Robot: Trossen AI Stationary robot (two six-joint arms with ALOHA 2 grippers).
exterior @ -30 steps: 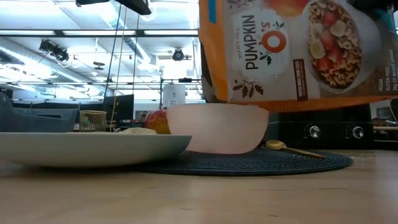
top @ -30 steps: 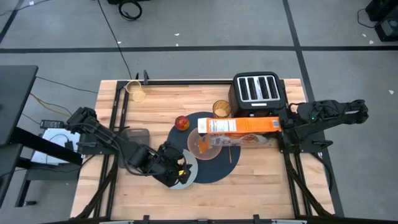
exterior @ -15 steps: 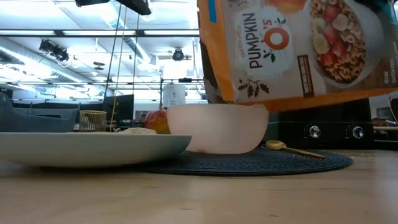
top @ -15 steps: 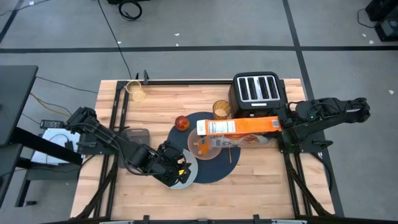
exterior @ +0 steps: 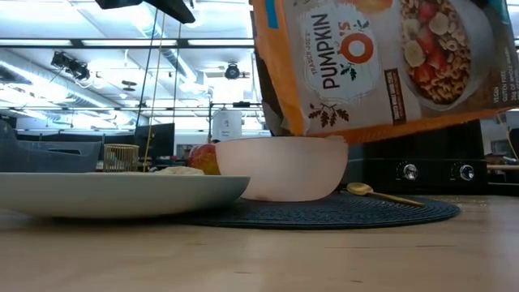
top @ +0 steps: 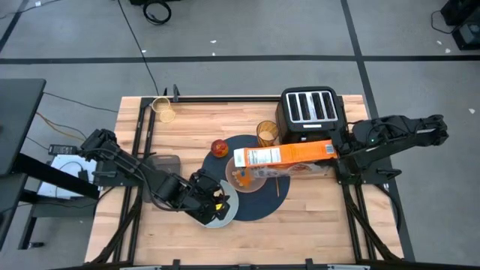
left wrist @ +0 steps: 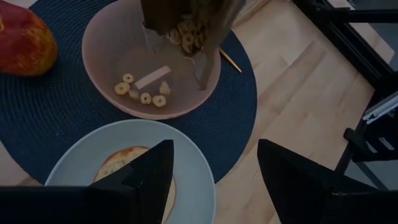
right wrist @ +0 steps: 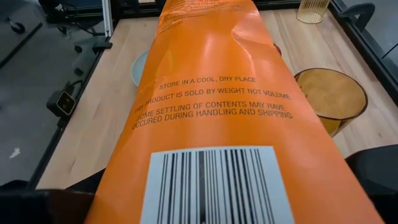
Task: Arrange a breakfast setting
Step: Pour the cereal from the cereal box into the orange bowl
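Grey floor surrounds a wooden desk in the high view, where we see the right gripper holding the cereal box by its base, tipped over the pinkish bowl on the dark-blue placemat. The left gripper hovers over the pale-blue plate, beside the red apple, amber glass and black toaster.

Low view: we see the box mouth just above the bowl rim, with the gold spoon to the right.

Left wrist view: we find its fingers parted and empty over the plate and bread; cereal rings lie in the bowl.

Right wrist view: we see mostly the box closely.

We judge the setting laid and pouring under way; setting the box down remains.
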